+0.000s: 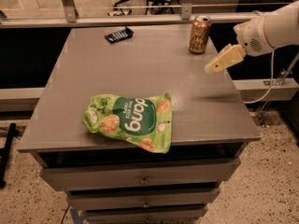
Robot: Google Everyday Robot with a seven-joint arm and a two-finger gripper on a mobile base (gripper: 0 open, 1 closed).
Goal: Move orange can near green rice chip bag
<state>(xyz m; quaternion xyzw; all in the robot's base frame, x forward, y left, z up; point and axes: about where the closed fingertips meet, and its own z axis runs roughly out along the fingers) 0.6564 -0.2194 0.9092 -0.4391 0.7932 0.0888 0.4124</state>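
Hand (213, 68) hovers near the upright orange-gold metal can (199, 35) on the grey table (154, 64); open or closed, we cannot tell.

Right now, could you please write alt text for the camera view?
The cream end effector of a white robot arm hovers right of a small orange-gold metal can at a grey table's far edge; a light-green foil chip bag lies near the front.

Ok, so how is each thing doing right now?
orange can: standing upright, not held.
green rice chip bag: lying flat by the front edge.
black packet: lying flat at the far edge.
drawers: shut.
end effector: in the air beside the can, apart from it.
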